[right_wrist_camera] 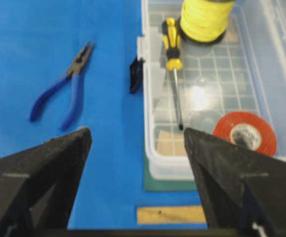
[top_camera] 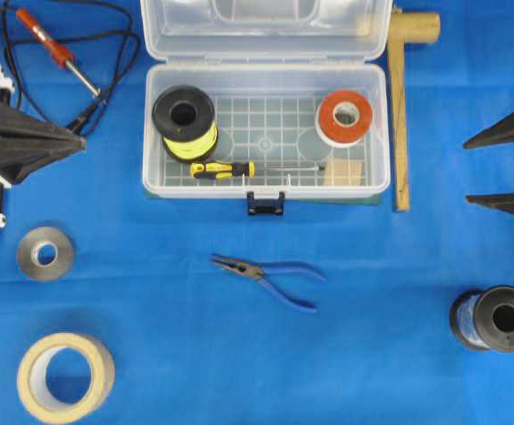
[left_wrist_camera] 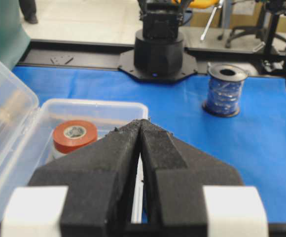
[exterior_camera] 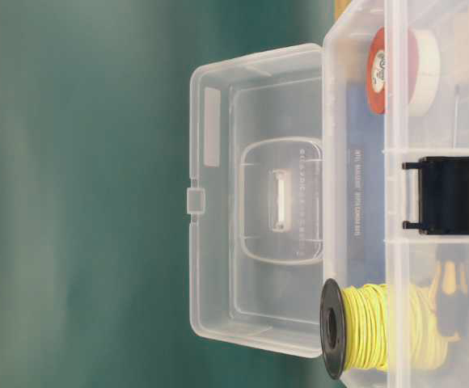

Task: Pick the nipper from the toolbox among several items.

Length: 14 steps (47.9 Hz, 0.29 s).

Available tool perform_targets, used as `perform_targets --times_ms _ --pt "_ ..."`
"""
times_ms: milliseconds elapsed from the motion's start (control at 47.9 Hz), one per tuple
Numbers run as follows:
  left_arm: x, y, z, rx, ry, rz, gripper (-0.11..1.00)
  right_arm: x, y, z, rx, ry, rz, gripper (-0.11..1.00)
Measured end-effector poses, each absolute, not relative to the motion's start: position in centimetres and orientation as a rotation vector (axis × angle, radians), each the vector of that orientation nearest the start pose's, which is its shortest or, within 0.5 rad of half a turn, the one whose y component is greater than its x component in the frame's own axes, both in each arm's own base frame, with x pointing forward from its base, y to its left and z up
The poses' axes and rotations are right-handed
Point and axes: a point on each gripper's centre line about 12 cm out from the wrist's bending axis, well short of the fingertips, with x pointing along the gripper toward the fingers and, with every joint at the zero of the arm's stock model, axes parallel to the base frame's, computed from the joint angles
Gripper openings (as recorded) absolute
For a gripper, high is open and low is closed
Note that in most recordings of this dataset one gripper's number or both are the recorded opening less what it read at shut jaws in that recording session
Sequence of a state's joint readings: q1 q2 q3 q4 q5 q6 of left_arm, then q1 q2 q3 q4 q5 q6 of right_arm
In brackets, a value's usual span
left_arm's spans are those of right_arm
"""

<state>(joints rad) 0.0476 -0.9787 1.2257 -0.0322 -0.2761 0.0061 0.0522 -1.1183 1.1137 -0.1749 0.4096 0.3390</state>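
the nipper [top_camera: 264,281] lies on the blue cloth just in front of the toolbox [top_camera: 266,188], outside it, so the pick looks finished. the right gripper [top_camera: 496,168] hangs spread and empty; the left gripper [top_camera: 78,142] is pressed together.

The right gripper [right_wrist_camera: 138,148] has its jaws wide apart. Between them, far on the left, the nipper [right_wrist_camera: 66,91] lies on the blue cloth [right_wrist_camera: 34,39]. On the right the toolbox [right_wrist_camera: 153,163] holds a screwdriver [right_wrist_camera: 172,54], a yellow spool [right_wrist_camera: 204,19], a red tape roll [right_wrist_camera: 244,133] and probably a wooden block [right_wrist_camera: 170,140].
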Motion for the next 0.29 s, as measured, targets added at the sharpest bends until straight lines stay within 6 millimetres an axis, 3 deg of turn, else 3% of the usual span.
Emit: perform_targets --times_ms 188,292 --pt "19.3 1.0 27.4 -0.024 -0.030 0.056 0.00 15.5 0.0 23.8 0.166 0.367 -0.050 0.77" --pt "19.3 1.1 27.4 -0.024 -0.030 0.058 0.00 15.6 -0.1 23.4 0.165 0.355 -0.049 0.77"
